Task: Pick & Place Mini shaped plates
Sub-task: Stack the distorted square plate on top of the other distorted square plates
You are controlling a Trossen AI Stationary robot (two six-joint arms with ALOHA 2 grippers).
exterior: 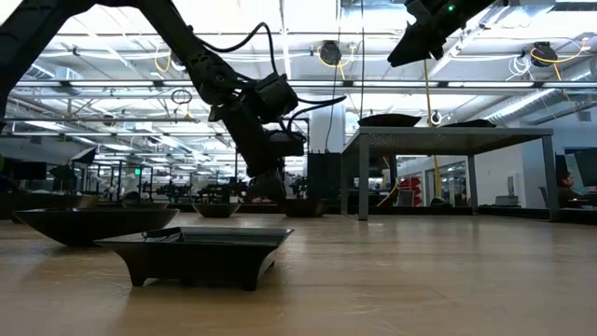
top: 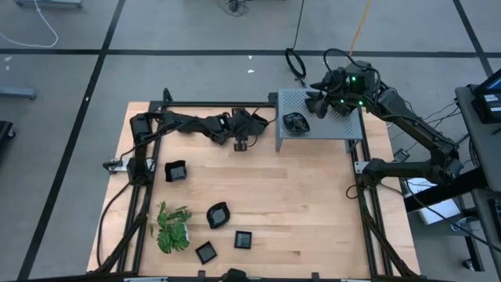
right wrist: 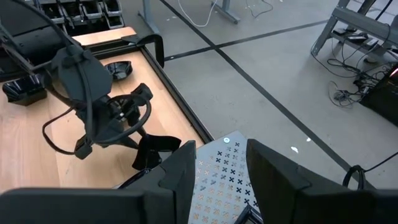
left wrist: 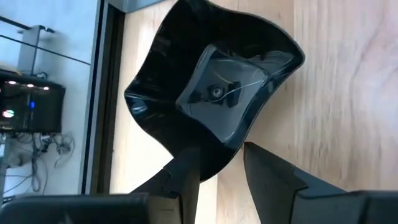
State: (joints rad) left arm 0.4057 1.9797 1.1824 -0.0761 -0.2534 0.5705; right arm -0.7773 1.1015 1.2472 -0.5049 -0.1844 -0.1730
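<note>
Glossy black wavy-rimmed plate (left wrist: 211, 93) fills the frame's centre, its rim between the left gripper's open fingers; right gripper (right wrist: 221, 163), upper right, gapes empty.

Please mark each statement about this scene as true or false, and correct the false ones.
1. The left hand grips the rim of a black dish. False: its fingers are still open around the rim.
2. A black dish lies on the grey raised shelf. True.
3. The green plant lies on the grey shelf. False: it lies on the wooden table, near the front left corner.
4. The right hand holds a dish. False: its fingers are open and empty, above the shelf.
5. Several black dishes lie on the table near the plant. True.
</note>
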